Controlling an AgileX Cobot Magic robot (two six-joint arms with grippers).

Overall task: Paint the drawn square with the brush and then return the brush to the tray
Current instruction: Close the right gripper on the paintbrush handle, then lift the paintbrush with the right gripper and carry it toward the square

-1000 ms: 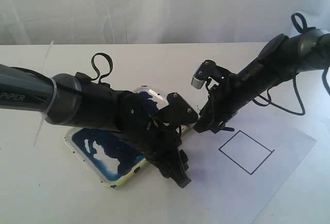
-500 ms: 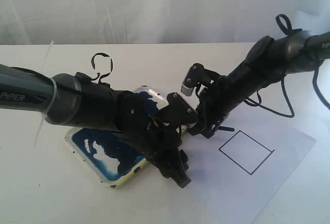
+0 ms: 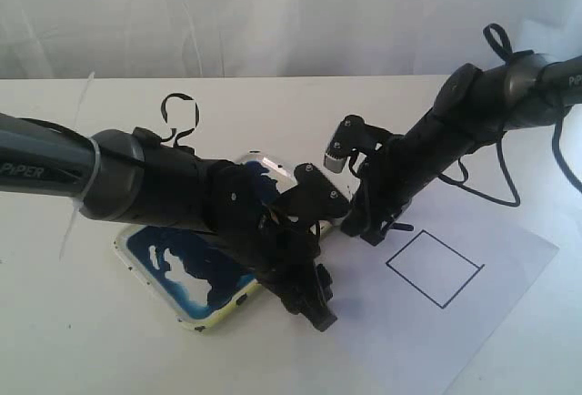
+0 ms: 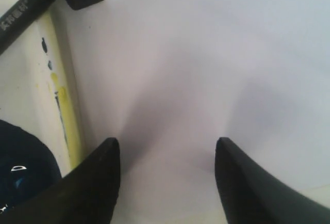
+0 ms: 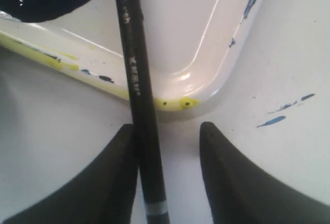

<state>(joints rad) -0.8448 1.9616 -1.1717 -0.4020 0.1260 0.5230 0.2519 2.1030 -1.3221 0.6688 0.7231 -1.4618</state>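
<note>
Tray (image 3: 195, 278): we logged it blue-smeared, under the left arm. Left gripper (image 4: 167, 149): jaws apart, empty, over white paper (image 3: 509, 258) just beside the tray's yellow rim. Brush (image 5: 135, 79): handle lay across the tray's corner, between the right gripper's (image 5: 167, 131) parted jaws, against one finger, unclamped. Drawn square (image 3: 435, 268): blank. We judged the pickup in hand; next, the jaws needed closing on the handle. Against one second earlier, the right gripper stood slightly lower and the left was unmoved.
</note>
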